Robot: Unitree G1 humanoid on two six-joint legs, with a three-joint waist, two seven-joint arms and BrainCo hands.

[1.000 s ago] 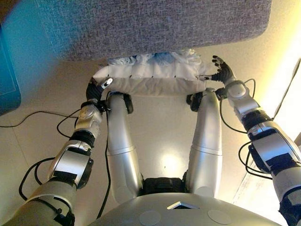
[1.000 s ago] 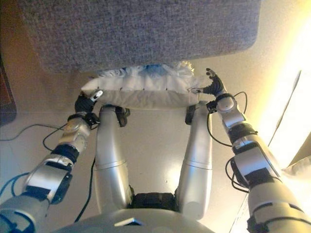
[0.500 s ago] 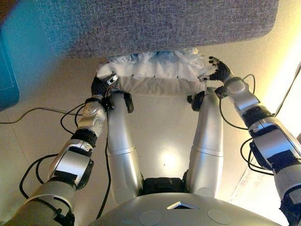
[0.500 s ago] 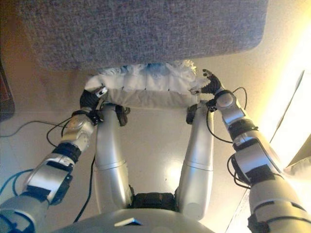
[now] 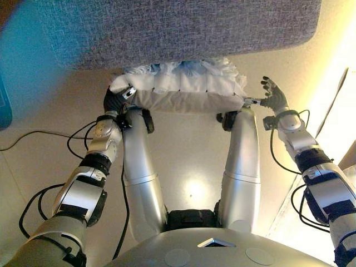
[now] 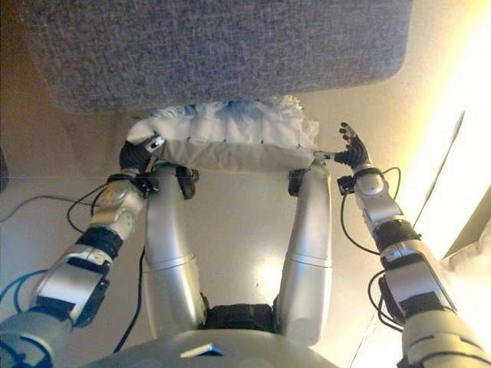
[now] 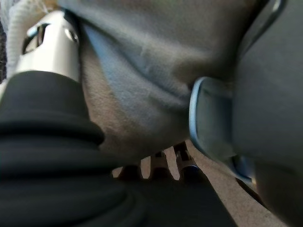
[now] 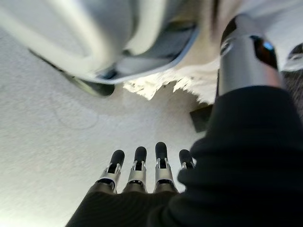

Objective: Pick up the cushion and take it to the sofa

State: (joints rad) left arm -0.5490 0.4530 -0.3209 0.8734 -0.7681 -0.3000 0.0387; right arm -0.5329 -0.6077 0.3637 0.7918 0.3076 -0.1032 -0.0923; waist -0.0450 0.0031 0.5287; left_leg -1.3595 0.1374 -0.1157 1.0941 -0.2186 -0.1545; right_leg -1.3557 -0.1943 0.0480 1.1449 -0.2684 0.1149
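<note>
Fingers of right hand [image 5: 273,94] spread, just off cushion [image 5: 183,92] end. Left hand [image 5: 114,102] against other end, grip unclear. Under grey sofa [image 5: 178,28] edge.

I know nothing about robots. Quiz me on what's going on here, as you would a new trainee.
1. True or false: the cushion lies on top of the sofa.
2. Which hand shows its fingers straight and spread, beside the cushion's end?
3. Fill in: the left hand is at the cushion's ___ end.

Key
1. False: it sits below the sofa's front edge, which hides its far side.
2. The right hand.
3. Left.
</note>
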